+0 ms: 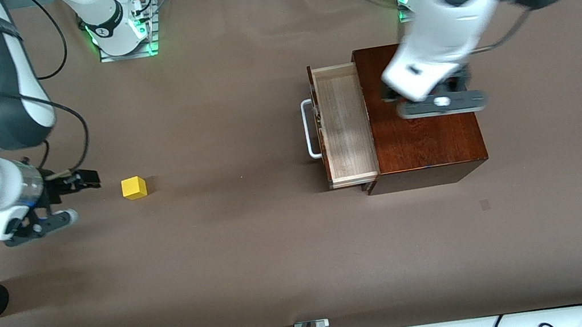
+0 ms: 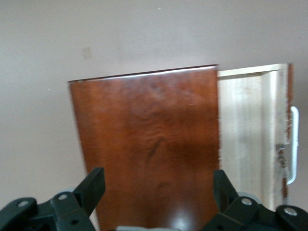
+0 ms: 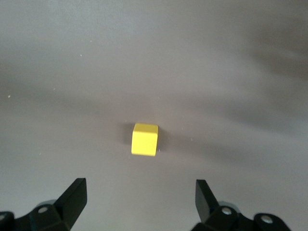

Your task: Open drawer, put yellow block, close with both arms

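Drawer stands pulled out and empty, so opening looks done, while the yellow block sits on the worktop just beside the right gripper, fingers spread; left gripper, fingers spread, hovers over the box, leaving pickup, placing and closing.

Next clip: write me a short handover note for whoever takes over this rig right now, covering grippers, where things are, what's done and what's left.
Right gripper: open, empty, beside the yellow block, not touching it.
Left gripper: open, empty, above the wooden box.
Drawer: pulled out toward the right arm's end, tray empty, white handle free.
Yellow block: on the table toward the right arm's end, well away from the drawer.
Done: drawer open.
Left: grasp the block, put it in the drawer, close the drawer with both arms.
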Motion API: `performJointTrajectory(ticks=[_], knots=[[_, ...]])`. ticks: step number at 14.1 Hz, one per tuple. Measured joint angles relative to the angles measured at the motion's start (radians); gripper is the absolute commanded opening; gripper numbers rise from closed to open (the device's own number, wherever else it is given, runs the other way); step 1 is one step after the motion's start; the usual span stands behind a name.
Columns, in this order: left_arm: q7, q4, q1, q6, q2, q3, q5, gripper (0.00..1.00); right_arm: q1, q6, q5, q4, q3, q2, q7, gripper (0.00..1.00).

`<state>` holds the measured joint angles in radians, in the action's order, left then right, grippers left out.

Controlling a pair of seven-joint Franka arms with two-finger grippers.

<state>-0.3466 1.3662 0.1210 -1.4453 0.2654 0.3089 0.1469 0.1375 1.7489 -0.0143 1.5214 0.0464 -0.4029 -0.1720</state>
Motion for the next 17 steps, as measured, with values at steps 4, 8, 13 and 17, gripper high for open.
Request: performJointTrajectory(ticks=[4,8,13,17], knots=[[0.179,0.013,-0.099,0.012,-0.050,-0.078,-0.054,1.00,0.001,0.171,-0.025,0.106,-0.002,-0.037,0.000,1.00],[0.284,0.205,-0.046,-0.087,-0.194,-0.281,-0.087,1.00,-0.003,0.276,-0.048,0.218,-0.001,-0.047,0.000,1.00],[0.298,0.325,-0.039,-0.157,-0.268,-0.342,-0.089,1.00,-0.005,0.456,-0.070,0.374,0.008,-0.037,0.001,1.00],[0.298,0.332,-0.040,-0.164,-0.268,-0.343,-0.089,1.00,-0.006,0.575,-0.073,0.469,0.009,-0.029,0.002,1.00]])
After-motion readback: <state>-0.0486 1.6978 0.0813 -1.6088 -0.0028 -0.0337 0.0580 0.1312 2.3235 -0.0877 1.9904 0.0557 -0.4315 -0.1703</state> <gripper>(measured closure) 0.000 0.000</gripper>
